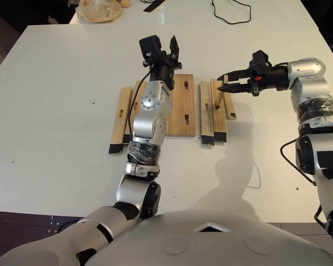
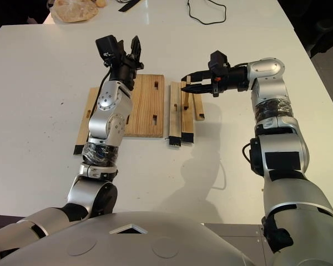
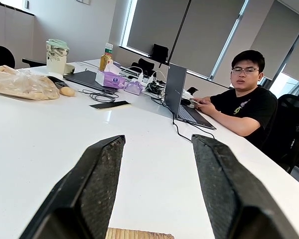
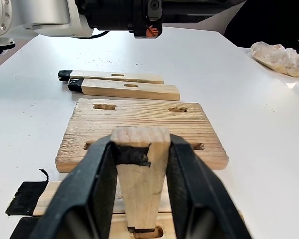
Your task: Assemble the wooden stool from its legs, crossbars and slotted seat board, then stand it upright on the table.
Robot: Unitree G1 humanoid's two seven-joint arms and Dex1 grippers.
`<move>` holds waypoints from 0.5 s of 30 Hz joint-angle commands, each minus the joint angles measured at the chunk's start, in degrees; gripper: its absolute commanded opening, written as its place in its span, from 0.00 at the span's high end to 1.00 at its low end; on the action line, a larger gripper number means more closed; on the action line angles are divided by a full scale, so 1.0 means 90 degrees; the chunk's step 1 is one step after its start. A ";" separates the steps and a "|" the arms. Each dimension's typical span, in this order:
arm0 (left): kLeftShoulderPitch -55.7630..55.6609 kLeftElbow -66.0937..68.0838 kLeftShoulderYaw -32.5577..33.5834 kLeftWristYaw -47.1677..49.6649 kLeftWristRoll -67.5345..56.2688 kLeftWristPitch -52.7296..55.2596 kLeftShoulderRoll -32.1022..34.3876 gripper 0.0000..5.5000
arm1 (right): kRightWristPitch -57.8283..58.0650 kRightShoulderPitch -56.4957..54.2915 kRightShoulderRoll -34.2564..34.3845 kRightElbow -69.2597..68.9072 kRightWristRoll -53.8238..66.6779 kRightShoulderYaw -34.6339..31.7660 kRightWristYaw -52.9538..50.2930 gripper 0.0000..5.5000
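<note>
The slotted seat board [image 1: 182,108] lies flat in the middle of the white table. Two wooden legs [image 1: 122,119] rest to its left, the nearer one partly hidden by my left arm. Two more legs [image 1: 206,113] and a thin crossbar [image 1: 231,105] lie to its right. My right gripper [image 1: 223,82] is shut on a short crossbar [image 4: 139,189], held upright with its lower end in a slot of a right-hand leg [image 1: 218,119]. My left gripper [image 1: 172,51] hovers open over the board's far edge [image 3: 139,233], fingers [image 3: 97,174] pointing away across the table, holding nothing.
A plastic bag of food [image 1: 100,10] sits at the far left of the table, with a black cable [image 1: 230,14] and a flat black item [image 1: 155,4] near the far edge. Bare tabletop [image 1: 55,127] stretches left of the parts and along the near edge.
</note>
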 commanded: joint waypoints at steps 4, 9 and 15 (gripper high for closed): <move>0.0174 -0.0219 0.0044 -0.0114 -0.0028 0.0209 -0.0058 0.55 | 0.0098 -0.0126 -0.0130 0.0341 -0.0025 -0.0294 -0.0031 0.77; 0.0201 -0.0275 -0.0066 -0.0160 0.0059 0.0246 -0.0049 0.55 | 0.0033 -0.0127 -0.0136 0.0470 -0.0138 -0.0351 -0.0078 0.77; 0.0234 -0.0334 -0.0119 -0.0153 0.0061 0.0286 -0.0095 0.55 | 0.0019 0.0120 -0.0142 0.0617 -0.0267 -0.0291 -0.0095 0.77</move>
